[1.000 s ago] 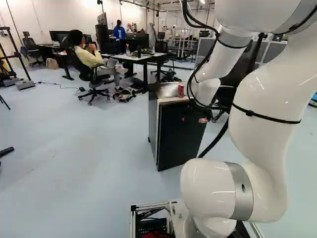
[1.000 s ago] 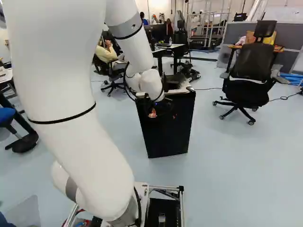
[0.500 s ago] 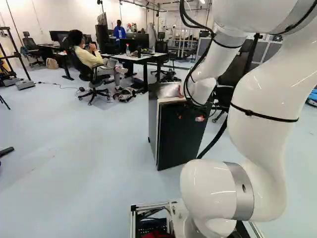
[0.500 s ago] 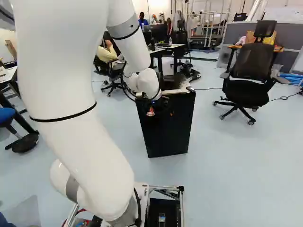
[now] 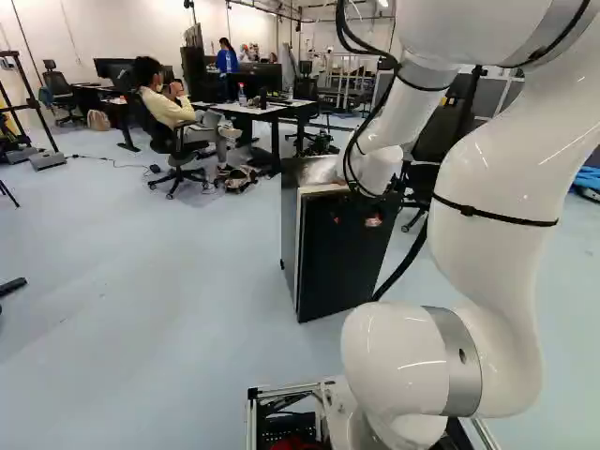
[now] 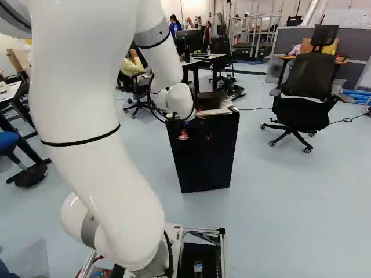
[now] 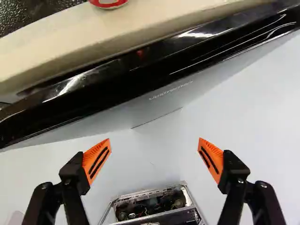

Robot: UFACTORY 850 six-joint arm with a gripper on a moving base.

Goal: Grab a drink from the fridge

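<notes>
My gripper (image 6: pixel 194 131) is in front of the upper part of the black fridge (image 6: pixel 204 165), close to its door, in the right base view. The left base view shows the same fridge (image 5: pixel 339 267) upright, its door looking shut. In the wrist view my gripper (image 7: pixel 154 152) stands wide open, nothing between its orange pads. Ahead of the fingers runs the glossy black top edge of the fridge door (image 7: pixel 154 61). Beyond it, the lower end of a red can (image 7: pixel 108 3) shows on the pale fridge top (image 7: pixel 56 44).
Part of my base frame (image 7: pixel 154 206) shows beneath the gripper in the wrist view. A black office chair (image 6: pixel 307 92) stands right of the fridge in the right base view. Behind the fridge are a desk (image 5: pixel 272 110) and a seated person.
The forearm and gripper have shifted slightly left in the left base view, across the fridge front. The red can seen earlier there is now behind the arm. The base has stayed put.
</notes>
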